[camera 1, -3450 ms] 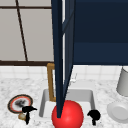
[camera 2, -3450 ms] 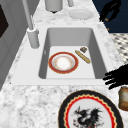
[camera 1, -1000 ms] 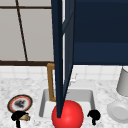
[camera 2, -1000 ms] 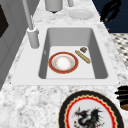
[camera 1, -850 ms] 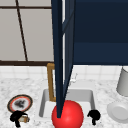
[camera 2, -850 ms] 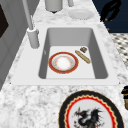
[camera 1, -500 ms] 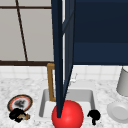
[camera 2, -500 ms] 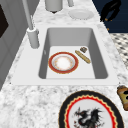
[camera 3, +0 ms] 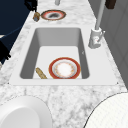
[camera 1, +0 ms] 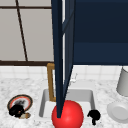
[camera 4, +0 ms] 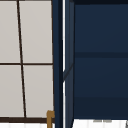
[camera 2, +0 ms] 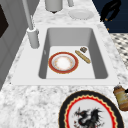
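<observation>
The left hand (camera 1: 17, 110) sits at the jar (camera 1: 24, 115) beside the dragon plate (camera 1: 23, 100); its fingers look curled, but a grip cannot be told. It should close round the jar's middle and lift straight up, clear of the plate

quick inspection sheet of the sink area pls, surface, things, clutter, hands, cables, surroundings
surface: speckled marble counter around a white sink.
job's things: small brown jar lying by the dragon plate on the counter; the left hand sits right at both.
clutter: red-rimmed plate and a brown stick in the sink; white plate and a grey canister on the counter.
hands: left hand low at the jar, grip unclear; right hand hovers at the sink's front edge.
cables: nothing seen.
surroundings: faucet, navy cabinet with open door, window.
</observation>
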### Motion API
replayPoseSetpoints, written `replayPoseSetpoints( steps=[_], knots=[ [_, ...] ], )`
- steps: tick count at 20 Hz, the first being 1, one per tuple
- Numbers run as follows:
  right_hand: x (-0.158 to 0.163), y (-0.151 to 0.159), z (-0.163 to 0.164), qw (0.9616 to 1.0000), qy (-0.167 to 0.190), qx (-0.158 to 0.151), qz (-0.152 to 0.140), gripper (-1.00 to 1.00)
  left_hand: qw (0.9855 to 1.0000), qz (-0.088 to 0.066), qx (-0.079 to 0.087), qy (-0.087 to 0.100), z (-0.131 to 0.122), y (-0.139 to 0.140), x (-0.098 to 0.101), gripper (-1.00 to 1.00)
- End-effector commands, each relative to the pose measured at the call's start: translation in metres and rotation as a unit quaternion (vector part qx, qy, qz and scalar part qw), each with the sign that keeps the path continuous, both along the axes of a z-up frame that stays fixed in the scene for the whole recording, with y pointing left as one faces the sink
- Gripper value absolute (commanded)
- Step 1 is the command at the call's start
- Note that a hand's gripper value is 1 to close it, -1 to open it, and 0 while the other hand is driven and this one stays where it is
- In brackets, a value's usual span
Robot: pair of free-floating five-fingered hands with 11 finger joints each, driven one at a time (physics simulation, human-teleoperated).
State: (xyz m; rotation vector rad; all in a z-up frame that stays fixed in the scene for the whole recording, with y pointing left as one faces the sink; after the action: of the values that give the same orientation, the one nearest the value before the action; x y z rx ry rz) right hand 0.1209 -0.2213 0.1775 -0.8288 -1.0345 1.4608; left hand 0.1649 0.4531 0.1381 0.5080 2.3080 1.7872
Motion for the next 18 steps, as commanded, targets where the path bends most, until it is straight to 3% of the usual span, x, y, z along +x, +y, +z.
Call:
replayPoseSetpoints(
  steps=[1,2,4,5,8,13,18],
  knots=[
    [0.000,0.000,0.000,1.0000,0.000,0.000,0.000,0.00,1.0000,0.000,0.006,0.006,0.008,-0.003,0.000,-1.00],
    [0.000,0.000,0.000,1.0000,0.000,0.000,0.000,0.00,0.9998,0.004,0.006,0.019,0.004,-0.004,-0.001,-1.00],
    [0.000,0.000,0.000,1.0000,0.000,0.000,0.000,0.00,0.9983,-0.001,0.033,0.049,-0.003,-0.009,0.009,-1.00],
    [0.000,0.000,0.000,1.0000,0.000,0.000,0.000,0.00,0.9975,-0.004,0.038,0.060,-0.002,-0.010,0.009,-1.00],
    [0.000,0.000,0.000,1.0000,0.000,0.000,0.000,0.00,0.9957,-0.012,0.051,0.077,-0.002,-0.012,0.012,-1.00],
    [0.000,0.000,0.000,1.0000,0.000,0.000,0.000,0.00,0.9922,-0.022,0.058,0.108,-0.013,-0.016,0.029,-1.00],
    [0.000,0.000,0.000,1.0000,0.000,0.000,0.000,0.00,0.9864,-0.029,0.072,0.145,-0.020,-0.016,0.045,-1.00]
  ],
)
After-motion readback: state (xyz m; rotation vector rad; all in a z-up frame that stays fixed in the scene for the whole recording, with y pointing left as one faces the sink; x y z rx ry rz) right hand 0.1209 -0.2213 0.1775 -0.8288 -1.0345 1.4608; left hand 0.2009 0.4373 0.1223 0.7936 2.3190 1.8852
